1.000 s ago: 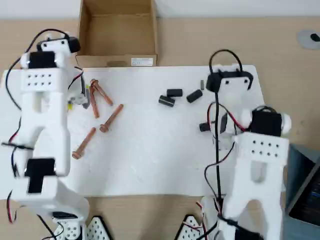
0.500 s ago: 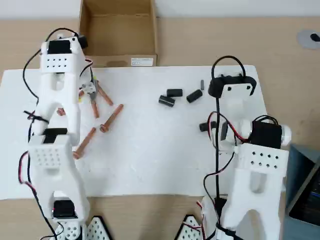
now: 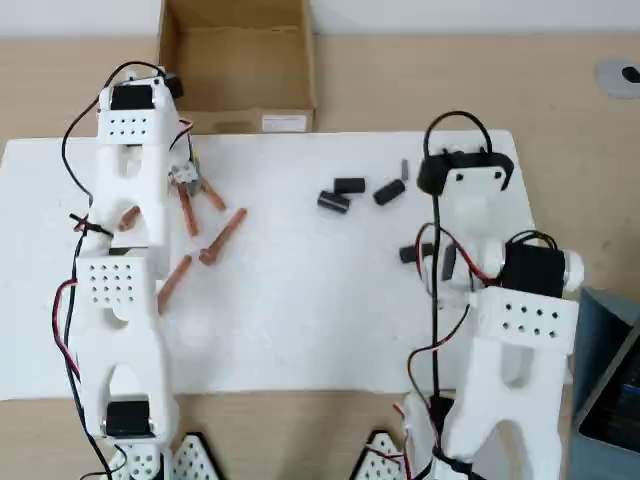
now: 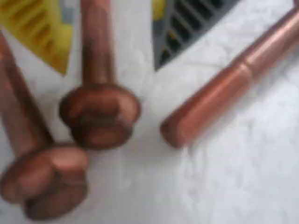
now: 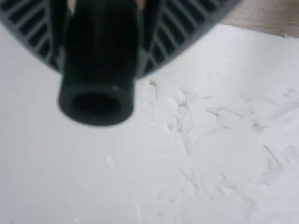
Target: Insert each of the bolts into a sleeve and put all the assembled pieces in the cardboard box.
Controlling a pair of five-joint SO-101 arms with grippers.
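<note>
Copper bolt [image 4: 100, 112] lies between my left hand's [image 3: 185, 178] parted fingers, upper left of frame; I'd centre it before closing. Right hand [image 5: 100, 18] clamps a black sleeve [image 5: 98, 74].

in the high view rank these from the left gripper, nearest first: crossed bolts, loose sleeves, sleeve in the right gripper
From the left gripper:
1. crossed bolts, right beneath it on the left side.
2. loose sleeves, mid-table.
3. sleeve held in the right gripper, far right side.
</note>
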